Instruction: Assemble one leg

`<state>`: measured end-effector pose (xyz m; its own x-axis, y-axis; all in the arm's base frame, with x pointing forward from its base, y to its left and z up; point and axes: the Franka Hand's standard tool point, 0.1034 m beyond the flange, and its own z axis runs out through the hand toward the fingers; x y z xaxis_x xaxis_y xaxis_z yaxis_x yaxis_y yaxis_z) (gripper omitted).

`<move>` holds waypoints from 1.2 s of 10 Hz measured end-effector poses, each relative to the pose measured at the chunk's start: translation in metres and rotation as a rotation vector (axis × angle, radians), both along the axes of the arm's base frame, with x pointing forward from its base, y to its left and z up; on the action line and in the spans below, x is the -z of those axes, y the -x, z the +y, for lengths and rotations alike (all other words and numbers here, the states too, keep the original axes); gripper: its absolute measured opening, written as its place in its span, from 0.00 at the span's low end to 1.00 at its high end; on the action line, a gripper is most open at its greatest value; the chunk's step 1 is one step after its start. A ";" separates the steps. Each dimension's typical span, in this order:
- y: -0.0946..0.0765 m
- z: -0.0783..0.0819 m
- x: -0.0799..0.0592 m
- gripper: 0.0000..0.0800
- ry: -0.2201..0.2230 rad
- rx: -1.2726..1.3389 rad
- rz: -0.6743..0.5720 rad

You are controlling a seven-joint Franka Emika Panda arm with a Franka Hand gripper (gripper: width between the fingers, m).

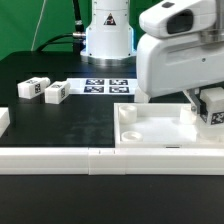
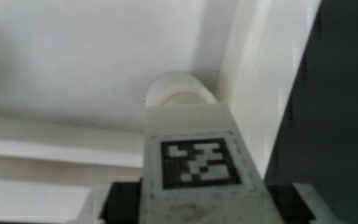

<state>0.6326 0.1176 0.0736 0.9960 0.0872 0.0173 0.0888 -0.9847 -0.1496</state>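
My gripper (image 1: 207,108) is shut on a leg (image 1: 213,113), a small white block with a black-and-white tag. It holds the leg over the corner of the large white square panel (image 1: 160,128) on the exterior view's right. In the wrist view the leg (image 2: 197,140) runs out from between the dark fingers (image 2: 130,203) of the gripper (image 2: 208,208). Its squared tip is at the round socket in the panel's corner. I cannot tell whether the tip touches the panel. Two more legs (image 1: 28,89) (image 1: 55,92) lie on the black table at the exterior view's left.
The marker board (image 1: 108,86) lies in front of the arm's base. Another white part (image 1: 3,121) sits at the far left edge. A long white rail (image 1: 90,158) runs along the front of the table.
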 end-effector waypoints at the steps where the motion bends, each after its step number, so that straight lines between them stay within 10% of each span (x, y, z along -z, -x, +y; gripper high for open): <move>1: 0.001 0.000 0.000 0.37 -0.010 0.158 -0.001; 12: 0.007 0.006 0.003 0.37 -0.097 1.138 0.118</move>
